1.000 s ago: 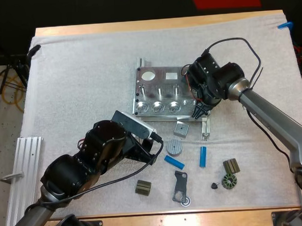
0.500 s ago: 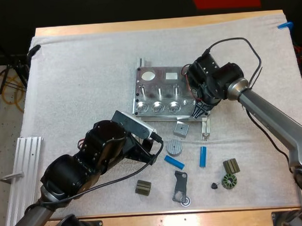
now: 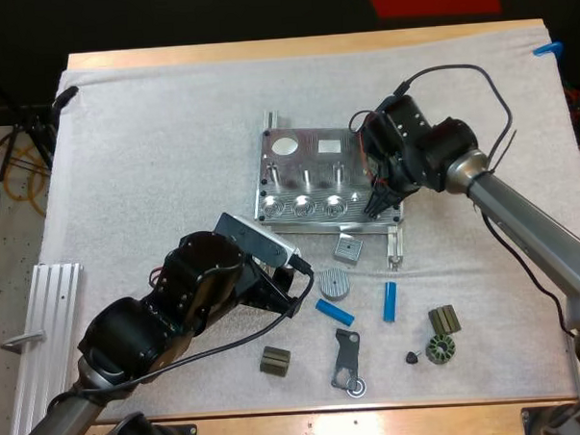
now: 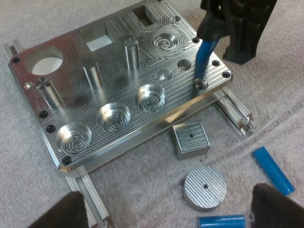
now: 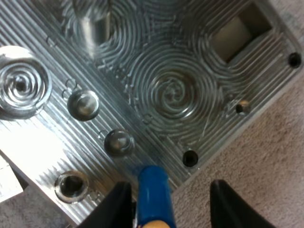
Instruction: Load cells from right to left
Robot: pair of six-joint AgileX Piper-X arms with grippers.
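- Fingers of the right gripper stood open around a blue cell, which was end-down and slightly tilted.
- Seen from the left wrist camera, the cell's lower end was just over the near right corner of the metal fixture. It was close to a small round socket there, and I could not tell whether the tip touched the metal.
- In the high view, that socket sat at the right end of a row along the fixture's near edge, with three wider ringed recesses beside it toward the left.
- Fingers of the left gripper stood wide apart and gripped nothing, high over the white mat in front of the fixture.
- Near those open fingers lay a round metal disc and two loose blue cylinders. One cylinder lay just beside the disc and the other a little farther right.
- A square metal block rested on the mat between the disc and the fixture's near edge, apart from both.
- Closer to the near edge of the mat were a dark flat bracket, two olive blocks set well apart, and a toothed ring just beside the right-hand block.
- A ribbed silver rail lay at the table's left side, beside the mat.
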